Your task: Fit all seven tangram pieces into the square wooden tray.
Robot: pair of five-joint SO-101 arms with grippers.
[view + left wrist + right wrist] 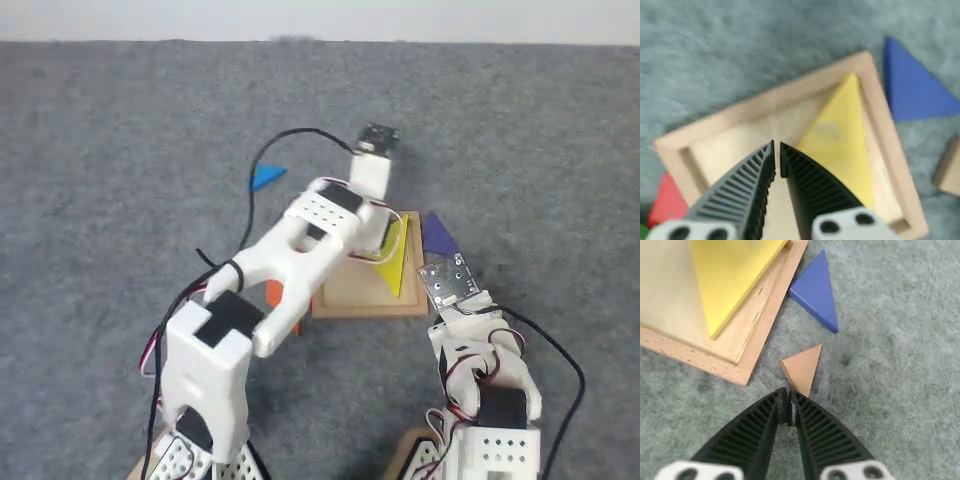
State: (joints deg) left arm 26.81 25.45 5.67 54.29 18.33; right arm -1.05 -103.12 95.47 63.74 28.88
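Bright, even, diffuse light throughout, casting only faint, soft-edged shadows.

Inside the tray (765,97), the yellow triangle (840,145) fills one side against a wall. The rest of the floor is bare wood, and the left gripper (777,146) hangs over it with its jaws nearly together. The left arm (300,245) spans the tray from above. Outside one wall, the blue triangle (816,290) and the tan triangle (802,369) crowd the strip, with the right gripper (789,392) at the tan tip. The far table (120,130) lies open around a small blue triangle (267,177).
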